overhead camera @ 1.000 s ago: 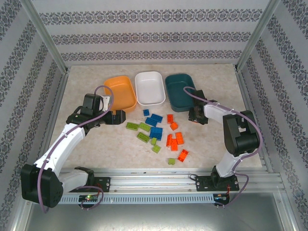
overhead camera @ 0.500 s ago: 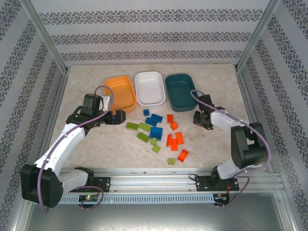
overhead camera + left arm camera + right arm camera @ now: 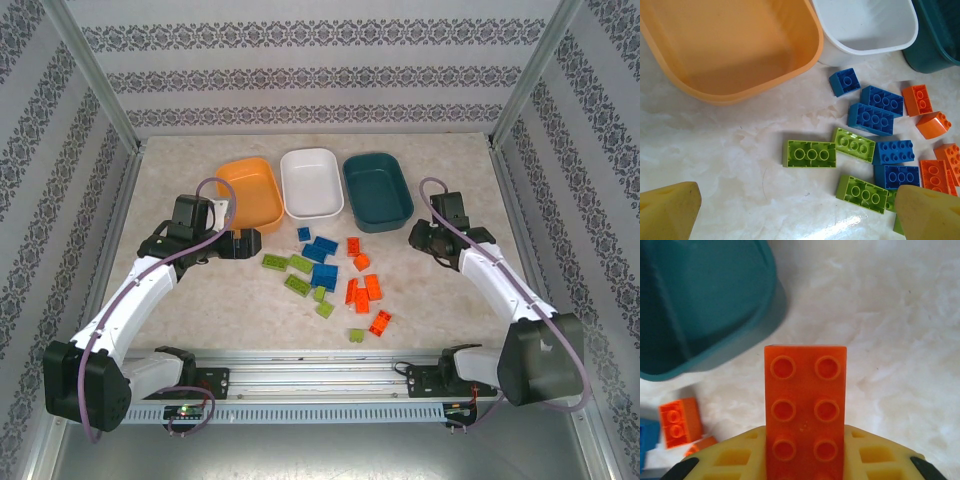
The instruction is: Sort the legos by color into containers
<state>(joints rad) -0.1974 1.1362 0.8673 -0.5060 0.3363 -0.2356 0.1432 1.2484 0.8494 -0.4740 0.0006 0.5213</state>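
While gripped, orange brick (image 3: 805, 410) clears teal rim (image 3: 771, 280).

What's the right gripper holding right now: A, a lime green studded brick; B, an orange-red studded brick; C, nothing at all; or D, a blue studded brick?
B: in the right wrist view an orange-red studded plastic brick sits clamped between the yellow fingers of the right gripper, near the dark teal plastic tub.
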